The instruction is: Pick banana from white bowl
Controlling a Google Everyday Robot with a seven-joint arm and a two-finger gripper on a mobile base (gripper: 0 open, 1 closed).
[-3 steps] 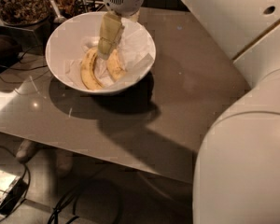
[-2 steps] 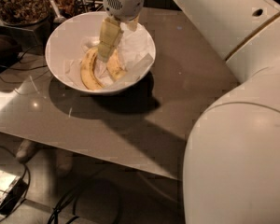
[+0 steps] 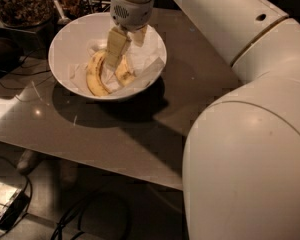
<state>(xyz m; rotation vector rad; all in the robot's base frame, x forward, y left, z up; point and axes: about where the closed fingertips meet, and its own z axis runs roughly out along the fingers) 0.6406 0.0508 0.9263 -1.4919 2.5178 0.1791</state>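
The white bowl, lined with crumpled white paper, stands on the grey table at the upper left. Two bananas lie in it. The more curved one is on the left. The straighter banana lies to its right, its upper part hidden behind a gripper finger. My gripper hangs from above inside the bowl, open. Its long left finger reaches down between the two bananas, and the other finger is over the paper. It holds nothing.
The grey table has its front edge running across the lower part of the view, with cables on the floor below. Dark containers stand behind the bowl at the back left. My arm's large white body fills the right side.
The gripper has sunk a little deeper into the bowl, towards the bananas. The arm's elbow has swung further into view on the right. The bananas have not moved.
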